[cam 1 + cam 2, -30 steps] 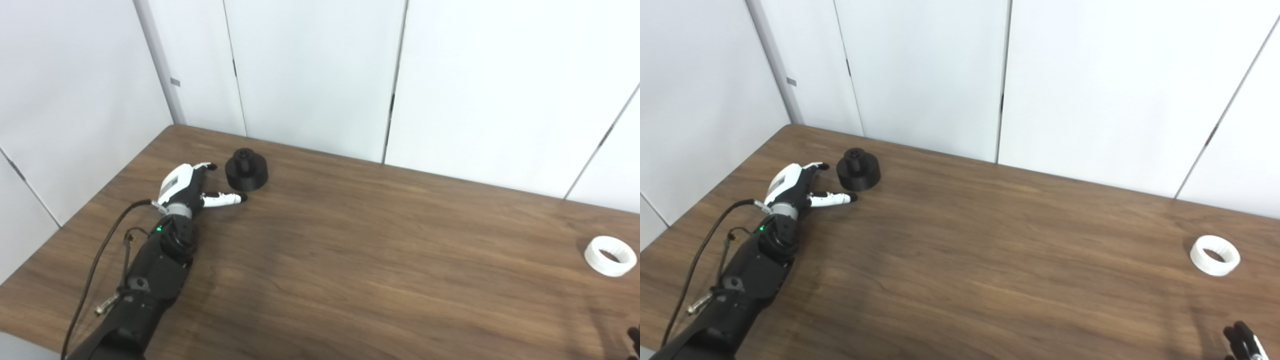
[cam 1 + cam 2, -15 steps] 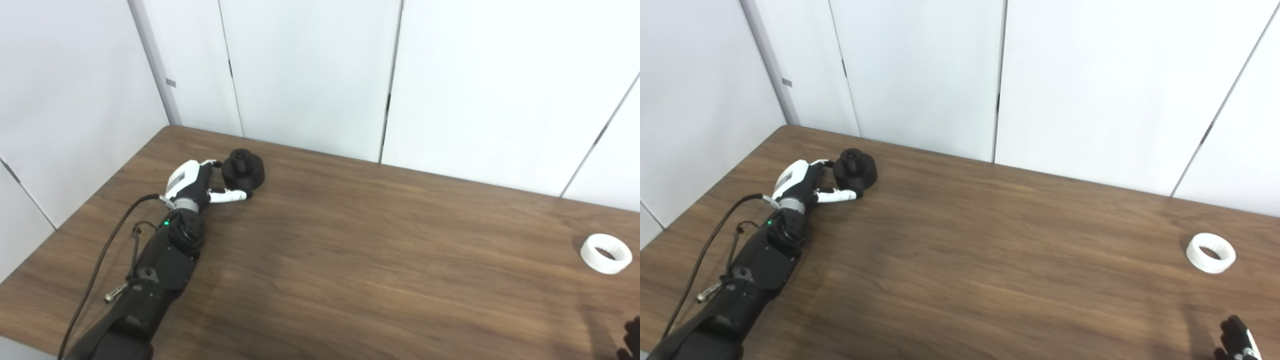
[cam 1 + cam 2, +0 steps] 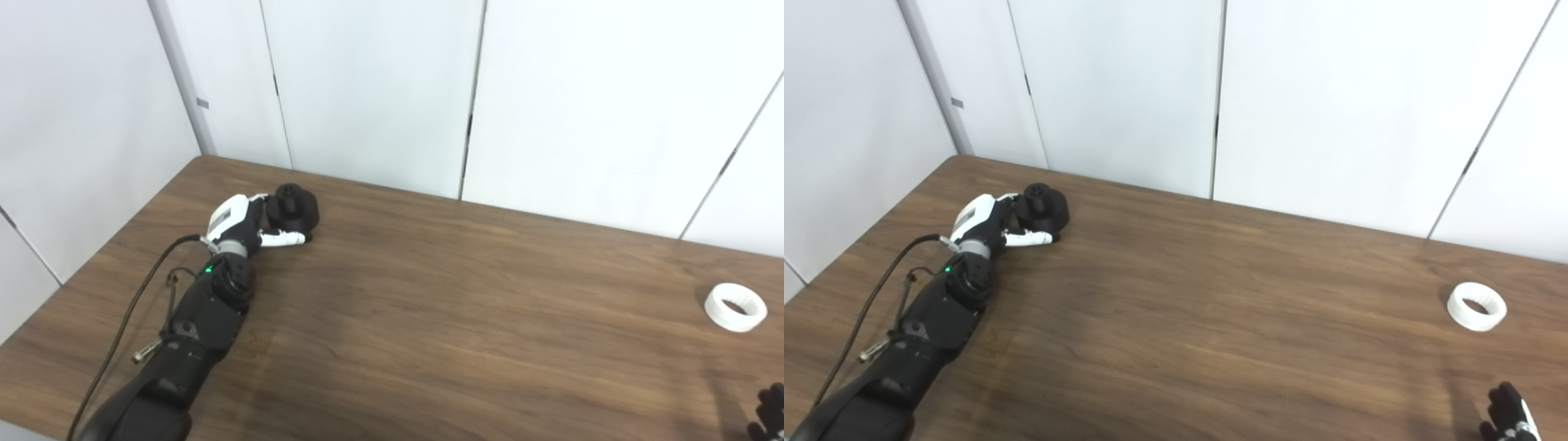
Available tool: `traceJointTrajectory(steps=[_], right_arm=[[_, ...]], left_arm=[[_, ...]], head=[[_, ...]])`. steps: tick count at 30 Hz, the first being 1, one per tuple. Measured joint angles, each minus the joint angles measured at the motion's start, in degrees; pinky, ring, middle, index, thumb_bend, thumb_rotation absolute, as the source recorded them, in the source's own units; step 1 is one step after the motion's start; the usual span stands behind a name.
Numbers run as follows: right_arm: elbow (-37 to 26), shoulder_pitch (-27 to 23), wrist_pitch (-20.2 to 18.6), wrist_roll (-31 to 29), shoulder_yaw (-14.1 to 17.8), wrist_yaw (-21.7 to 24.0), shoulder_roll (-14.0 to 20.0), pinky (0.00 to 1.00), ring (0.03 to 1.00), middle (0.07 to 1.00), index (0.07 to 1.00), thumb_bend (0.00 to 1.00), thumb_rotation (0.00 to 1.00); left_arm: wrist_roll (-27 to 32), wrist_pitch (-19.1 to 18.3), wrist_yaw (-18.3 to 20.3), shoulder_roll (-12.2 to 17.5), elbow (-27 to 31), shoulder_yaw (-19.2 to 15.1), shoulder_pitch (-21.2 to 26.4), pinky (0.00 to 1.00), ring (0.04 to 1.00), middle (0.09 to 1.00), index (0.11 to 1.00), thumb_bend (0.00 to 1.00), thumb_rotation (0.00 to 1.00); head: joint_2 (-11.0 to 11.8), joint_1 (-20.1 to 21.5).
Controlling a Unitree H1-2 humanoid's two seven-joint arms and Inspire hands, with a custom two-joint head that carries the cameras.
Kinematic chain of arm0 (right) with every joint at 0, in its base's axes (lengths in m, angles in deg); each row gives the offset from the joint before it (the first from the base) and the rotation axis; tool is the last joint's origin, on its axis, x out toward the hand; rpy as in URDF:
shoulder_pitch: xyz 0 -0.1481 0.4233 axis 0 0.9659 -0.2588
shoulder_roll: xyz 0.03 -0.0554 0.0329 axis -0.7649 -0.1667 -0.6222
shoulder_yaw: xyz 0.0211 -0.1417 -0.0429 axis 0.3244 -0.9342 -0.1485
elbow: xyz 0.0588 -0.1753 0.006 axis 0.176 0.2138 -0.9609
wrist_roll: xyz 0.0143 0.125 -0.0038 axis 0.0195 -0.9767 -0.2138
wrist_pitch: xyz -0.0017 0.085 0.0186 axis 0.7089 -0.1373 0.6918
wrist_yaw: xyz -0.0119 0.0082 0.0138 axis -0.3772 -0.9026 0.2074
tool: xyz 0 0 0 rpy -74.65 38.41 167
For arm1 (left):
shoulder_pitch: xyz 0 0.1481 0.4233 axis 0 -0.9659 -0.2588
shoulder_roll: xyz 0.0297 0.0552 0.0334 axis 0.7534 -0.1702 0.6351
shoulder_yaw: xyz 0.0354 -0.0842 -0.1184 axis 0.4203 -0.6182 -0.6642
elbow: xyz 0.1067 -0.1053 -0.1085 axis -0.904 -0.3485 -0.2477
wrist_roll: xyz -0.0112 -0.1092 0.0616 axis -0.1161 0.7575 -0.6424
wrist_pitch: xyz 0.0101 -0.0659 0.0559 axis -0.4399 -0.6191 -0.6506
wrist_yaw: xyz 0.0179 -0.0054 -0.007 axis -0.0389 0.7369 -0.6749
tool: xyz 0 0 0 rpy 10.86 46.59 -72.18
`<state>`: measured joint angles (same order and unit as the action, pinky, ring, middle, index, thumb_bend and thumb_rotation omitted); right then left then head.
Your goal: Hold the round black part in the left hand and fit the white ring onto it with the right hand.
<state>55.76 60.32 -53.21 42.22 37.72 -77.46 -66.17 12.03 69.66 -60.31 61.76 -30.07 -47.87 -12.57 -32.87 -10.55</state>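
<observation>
Where the white wall panels (image 3: 380, 92) meet it at the far edge, the brown wooden table (image 3: 441, 318) spreads across nearly the whole view, its grain running left to right. My left arm (image 3: 196, 318) is the next largest thing: dark and jointed, it comes in from the bottom left corner and lies low over the table, with a black cable (image 3: 131, 306) looping along its outer side and a small green light near the wrist.

At the end of that arm, my left hand (image 3: 245, 222) sits at the far left of the table, open around the round black part (image 3: 295, 208). My thumb (image 3: 283, 239) crosses the near side of the part at its base, and my other fingers reach around its far side, but the hand has not yet closed on it. The part rests on the table. A small knob stands up from its top.

The white ring (image 3: 1477, 306) lies flat on the table far to the right, well apart from the black part, with nothing touching it.

Only the dark fingertips of my right hand (image 3: 1508, 413) show, at the bottom right corner, near the ring but apart from it. They appear spread and hold nothing.
</observation>
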Motion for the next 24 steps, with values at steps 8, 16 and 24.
traceJointTrajectory(steps=[8,16,24], right_arm=[[-0.01,0.21,0.00,0.09,-0.06,-0.05,0.00,1.00,1.000,0.961,0.960,0.62,1.00],[0.01,0.49,0.10,0.29,-0.11,-0.05,0.00,1.00,1.000,0.952,0.949,0.61,1.00],[0.01,0.41,0.07,0.84,-0.13,-0.06,0.00,1.00,1.000,0.953,0.947,0.63,1.00]], left_arm=[[0.46,0.37,-2.05,-1.11,-1.23,-0.02,0.60,1.00,0.972,0.926,0.858,1.00,0.37],[0.90,1.03,-4.43,-1.87,-4.17,-0.23,1.90,1.00,0.969,0.924,0.856,1.00,0.39],[0.99,0.86,-5.29,-1.86,-5.93,-0.37,2.98,1.00,0.958,0.902,0.813,1.00,0.36]], head=[[0.70,0.26],[1.23,0.18],[0.35,-0.35]])
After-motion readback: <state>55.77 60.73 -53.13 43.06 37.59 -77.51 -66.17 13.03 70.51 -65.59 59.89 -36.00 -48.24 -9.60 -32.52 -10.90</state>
